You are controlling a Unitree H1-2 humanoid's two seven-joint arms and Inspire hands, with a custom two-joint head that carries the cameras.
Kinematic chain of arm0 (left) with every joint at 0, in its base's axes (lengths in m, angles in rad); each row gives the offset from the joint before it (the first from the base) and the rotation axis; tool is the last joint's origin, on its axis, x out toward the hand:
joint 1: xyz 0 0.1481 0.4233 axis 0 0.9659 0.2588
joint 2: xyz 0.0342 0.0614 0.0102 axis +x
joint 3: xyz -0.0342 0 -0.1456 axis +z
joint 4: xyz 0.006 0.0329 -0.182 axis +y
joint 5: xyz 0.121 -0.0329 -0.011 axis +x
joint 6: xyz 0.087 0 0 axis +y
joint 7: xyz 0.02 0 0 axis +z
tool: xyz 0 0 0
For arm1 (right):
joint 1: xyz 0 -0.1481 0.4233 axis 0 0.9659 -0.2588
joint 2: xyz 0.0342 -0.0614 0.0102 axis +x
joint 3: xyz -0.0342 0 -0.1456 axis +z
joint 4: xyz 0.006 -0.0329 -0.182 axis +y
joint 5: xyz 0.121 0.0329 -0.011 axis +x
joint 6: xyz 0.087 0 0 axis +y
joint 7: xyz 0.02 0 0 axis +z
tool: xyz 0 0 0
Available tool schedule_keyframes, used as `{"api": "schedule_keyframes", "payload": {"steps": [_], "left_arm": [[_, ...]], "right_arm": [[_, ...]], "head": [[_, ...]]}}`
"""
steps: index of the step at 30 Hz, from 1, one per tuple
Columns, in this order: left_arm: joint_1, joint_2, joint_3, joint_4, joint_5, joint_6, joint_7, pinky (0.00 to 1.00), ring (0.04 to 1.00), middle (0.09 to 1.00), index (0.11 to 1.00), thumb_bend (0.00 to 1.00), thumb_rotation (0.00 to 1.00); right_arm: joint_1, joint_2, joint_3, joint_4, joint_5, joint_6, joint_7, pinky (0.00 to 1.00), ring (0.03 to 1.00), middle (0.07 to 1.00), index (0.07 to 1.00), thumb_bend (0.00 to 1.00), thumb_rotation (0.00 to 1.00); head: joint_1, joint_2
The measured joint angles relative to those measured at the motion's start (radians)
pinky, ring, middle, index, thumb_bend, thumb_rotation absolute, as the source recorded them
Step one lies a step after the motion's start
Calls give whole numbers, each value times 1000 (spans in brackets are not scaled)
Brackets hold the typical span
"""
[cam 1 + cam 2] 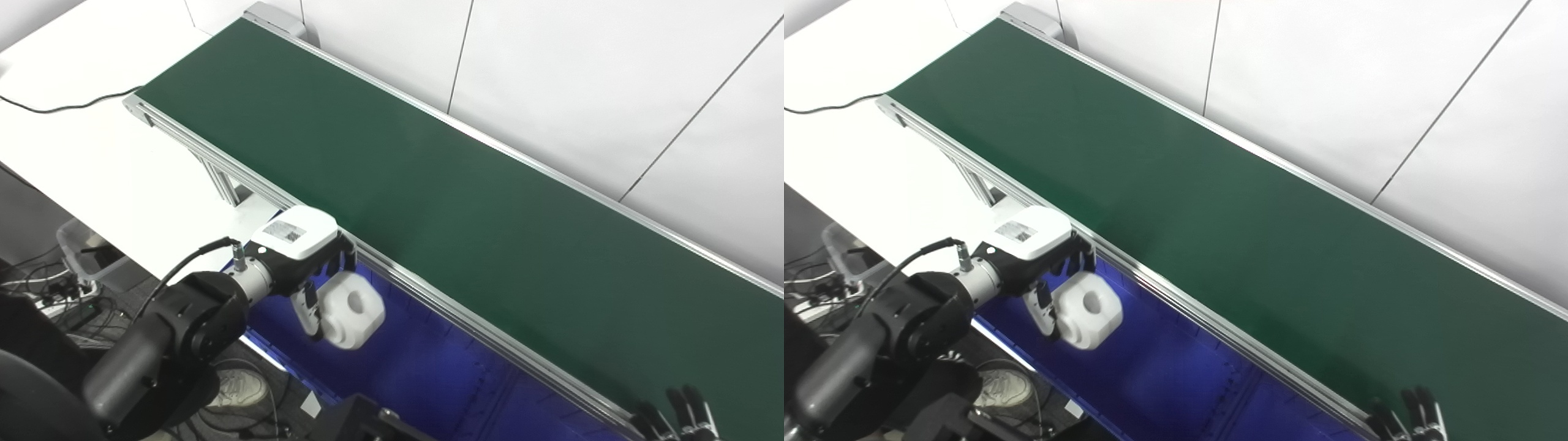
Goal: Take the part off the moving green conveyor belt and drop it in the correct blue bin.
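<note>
Two head cameras side by side, looking steeply down at conveyor belt [429, 202]; views overlap almost fully.

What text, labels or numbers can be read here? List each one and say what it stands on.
No text can be read in either view.
A small printed sticker sits on the white cover of the left robot hand, which holds the white part above the blue bin; its print is too small and blurred to read.
The green conveyor belt shows no markings.

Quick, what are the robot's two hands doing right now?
Left hand: shut on the white part, above the blue bin.
Right hand: only fingertips show at the bottom edge; cannot tell.
</note>
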Motion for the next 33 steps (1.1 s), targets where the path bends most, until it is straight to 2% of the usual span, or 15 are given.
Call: {"api": "schedule_keyframes", "payload": {"steps": [2,3,4,5,7,9,12,16,22,24,26,28,29,30,33], "left_arm": [[-10,9,-6,5,38,5,-52,488,491,484,492,524,0],[-18,11,-8,6,62,11,-87,521,534,540,493,522,37],[-27,12,-10,8,86,20,-124,554,590,613,589,690,176],[-35,12,-10,9,105,27,-159,589,650,679,662,786,290],[-46,12,-9,9,123,39,-209,667,764,779,760,880,436],[-56,11,-9,5,124,41,-243,695,804,812,791,893,493],[-63,8,-9,-22,129,42,-283,706,823,839,807,889,544],[-63,-7,2,-67,144,43,-320,693,802,822,799,877,504],[-11,-9,64,-142,91,37,-289,662,780,803,783,851,445],[4,-10,83,-167,43,34,-279,638,763,792,767,851,379],[12,-10,110,-192,-29,37,-259,619,755,773,760,836,336],[10,-13,147,-212,-144,53,-242,598,740,775,778,813,366],[6,-20,168,-224,-228,79,-239,592,735,784,793,788,382],[-2,-29,181,-228,-291,99,-239,614,747,795,803,776,406],[-40,-92,225,-228,-505,179,-239,679,796,836,837,773,478]], "right_arm": [[2,7,0,0,-7,0,-1,711,726,874,886,839,921],[2,9,0,0,-13,0,-2,714,727,876,887,842,920],[3,11,0,0,-16,0,-2,718,728,878,888,845,916],[3,12,0,0,-17,0,-2,716,728,879,889,844,914],[3,15,-1,-3,-18,0,-2,707,726,880,888,846,917],[5,19,-1,-7,-23,0,-2,706,727,882,890,852,915],[9,23,0,-17,-31,0,-2,710,732,889,895,862,913],[23,30,6,-37,-33,0,-2,725,747,899,904,816,919],[57,56,42,-85,-42,0,-3,738,768,912,916,793,915],[63,63,56,-101,-39,0,-3,738,773,915,920,779,909],[68,70,71,-109,-42,0,-4,718,759,910,919,779,909],[76,83,86,-110,-66,0,-9,712,753,909,923,787,914],[79,89,94,-109,-78,0,-13,707,749,907,925,790,918],[81,96,102,-107,-89,0,-18,702,747,904,923,788,915],[80,117,123,-88,-132,0,-37,696,749,898,922,733,929]], "head": [[-6,-2],[-8,-2],[-9,-3],[-15,-2],[-20,0],[-20,0],[-18,3],[-2,3],[-49,17],[-87,26],[-240,47],[-241,48],[-378,58],[-379,58],[-520,58]]}}
